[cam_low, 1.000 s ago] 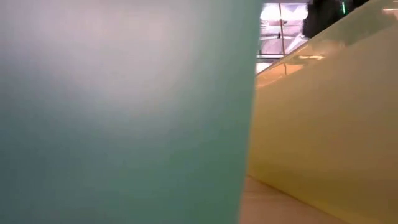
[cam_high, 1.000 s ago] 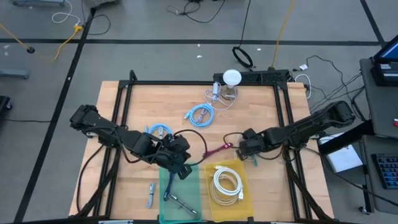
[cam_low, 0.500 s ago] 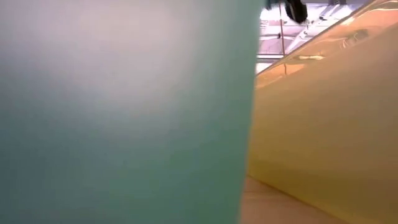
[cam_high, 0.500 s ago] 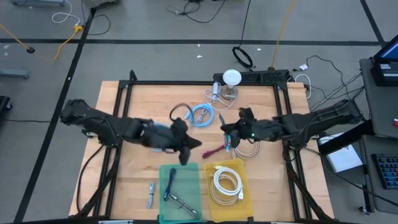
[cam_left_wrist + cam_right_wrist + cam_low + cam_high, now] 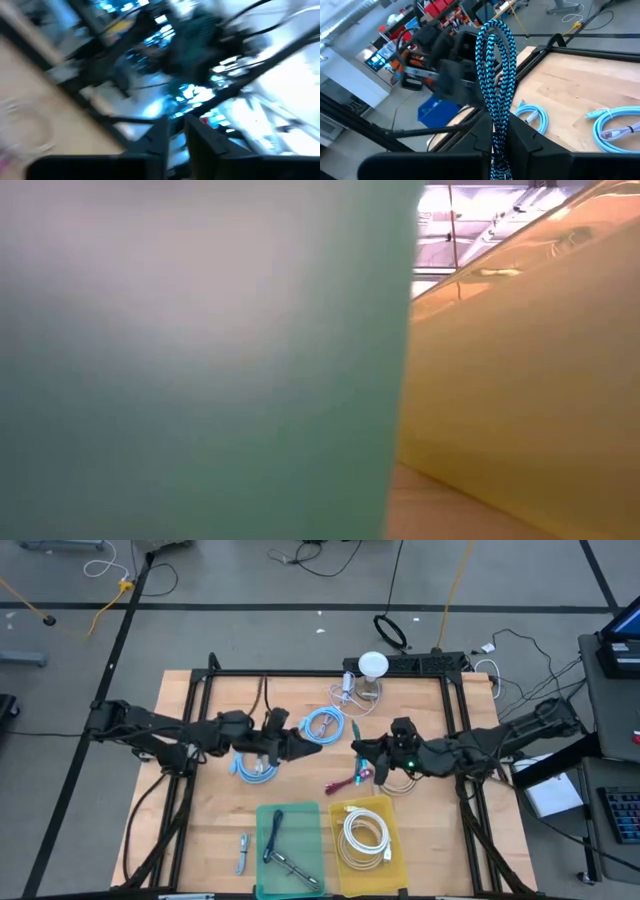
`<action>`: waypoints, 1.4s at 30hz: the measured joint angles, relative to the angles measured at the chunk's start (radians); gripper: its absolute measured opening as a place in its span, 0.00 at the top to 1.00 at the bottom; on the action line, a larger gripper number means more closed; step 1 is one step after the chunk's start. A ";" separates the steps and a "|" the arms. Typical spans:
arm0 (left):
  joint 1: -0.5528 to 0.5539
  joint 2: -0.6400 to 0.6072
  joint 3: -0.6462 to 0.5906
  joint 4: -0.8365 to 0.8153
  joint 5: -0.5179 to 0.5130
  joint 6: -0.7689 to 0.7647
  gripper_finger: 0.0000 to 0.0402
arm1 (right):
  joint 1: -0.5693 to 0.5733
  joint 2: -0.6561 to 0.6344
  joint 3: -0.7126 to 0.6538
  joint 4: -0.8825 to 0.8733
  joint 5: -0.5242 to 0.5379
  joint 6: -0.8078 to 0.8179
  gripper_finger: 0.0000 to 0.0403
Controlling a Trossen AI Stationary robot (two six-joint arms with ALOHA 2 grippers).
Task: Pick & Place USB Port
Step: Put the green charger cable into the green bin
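Over mid-table, right gripper is clamped on a blue-black braided cable; left gripper near the light-blue coil, fingers nearly closed, empty.

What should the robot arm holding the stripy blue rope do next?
Probably bring it to the left gripper and hand it over in mid-air. The right gripper is shut on the braided blue-black cable, held up above the table, and the left gripper is empty.

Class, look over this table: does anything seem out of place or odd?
Yes. A small grey tool lies on the bare table beside the green tray, not in a tray. The low view is blocked by the trays' walls, so it shows nothing of the work.
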 joint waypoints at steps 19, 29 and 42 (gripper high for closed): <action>0.004 0.078 0.183 -0.124 0.107 0.054 0.35 | -0.018 0.098 0.000 0.338 -0.028 -0.067 0.95; -0.002 0.104 0.183 -0.072 0.112 0.032 0.38 | -0.042 0.165 0.000 0.426 -0.081 -0.046 0.95; -0.052 0.102 0.183 -0.066 0.094 0.045 0.60 | -0.061 0.173 0.000 0.459 -0.092 -0.057 0.95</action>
